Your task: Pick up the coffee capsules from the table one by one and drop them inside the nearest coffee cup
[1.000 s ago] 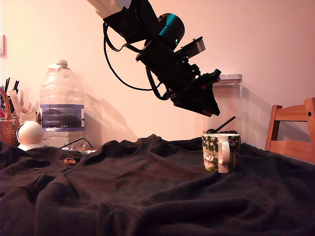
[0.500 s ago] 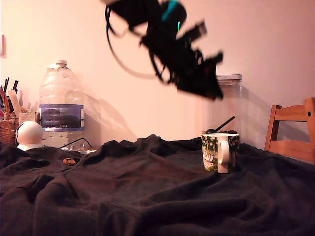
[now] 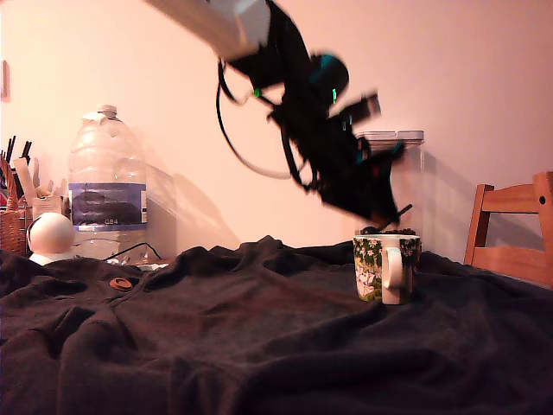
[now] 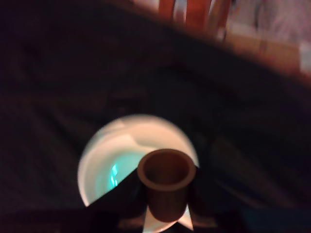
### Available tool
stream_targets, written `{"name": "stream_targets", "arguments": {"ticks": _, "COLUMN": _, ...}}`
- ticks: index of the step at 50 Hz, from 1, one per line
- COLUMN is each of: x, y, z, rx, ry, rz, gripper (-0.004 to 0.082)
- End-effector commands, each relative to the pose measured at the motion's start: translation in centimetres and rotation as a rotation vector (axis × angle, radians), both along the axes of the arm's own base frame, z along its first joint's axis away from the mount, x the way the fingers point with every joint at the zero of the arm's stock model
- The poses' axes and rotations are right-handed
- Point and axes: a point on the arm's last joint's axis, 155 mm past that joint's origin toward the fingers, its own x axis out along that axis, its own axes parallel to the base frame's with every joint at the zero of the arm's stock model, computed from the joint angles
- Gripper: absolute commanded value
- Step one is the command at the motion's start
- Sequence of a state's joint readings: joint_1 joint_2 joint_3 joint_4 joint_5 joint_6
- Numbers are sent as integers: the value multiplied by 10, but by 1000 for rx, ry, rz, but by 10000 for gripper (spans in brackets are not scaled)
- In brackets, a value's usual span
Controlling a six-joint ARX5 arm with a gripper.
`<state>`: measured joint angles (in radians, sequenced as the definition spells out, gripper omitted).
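Note:
The white coffee cup (image 3: 386, 268) with a green leafy print stands on the dark fabric table (image 3: 259, 346) at the exterior view's right. My gripper (image 3: 380, 207), blurred by motion, hangs just above its rim. In the wrist view the gripper (image 4: 166, 196) is shut on a copper-brown coffee capsule (image 4: 166, 174), held open end up over the cup's white inside (image 4: 116, 160). Another capsule (image 3: 122, 284) lies on the fabric at the exterior view's left, far from the cup.
A large water bottle (image 3: 107, 186), a white ball-shaped object (image 3: 52, 235) and a basket of utensils (image 3: 10, 220) stand at the back left. A clear lidded canister (image 3: 413, 177) stands behind the cup. A wooden chair (image 3: 514, 229) is at the right edge.
The arm lifted, then swung down and to the exterior view's right. The gripper now sits lower, close over the cup's rim. Cup and table capsule have not moved.

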<state>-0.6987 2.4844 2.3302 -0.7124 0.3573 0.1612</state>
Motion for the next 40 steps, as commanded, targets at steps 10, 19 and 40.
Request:
{"name": "stream_targets", "arguments": {"ticks": 10, "x": 0, "y": -2, "z": -12, "rx": 16, "ry": 7, "rz": -4, "gripper": 166}}
{"name": "stream_targets", "arguments": {"ticks": 19, "x": 3, "y": -3, "z": -17, "rx": 32, "ry": -10, "rz": 8, "gripper": 166}}
{"name": "stream_targets", "arguments": {"ticks": 40, "x": 5, "y": -6, "z": -15, "rx": 30, "ry": -38, "rz": -1, "gripper": 699}}
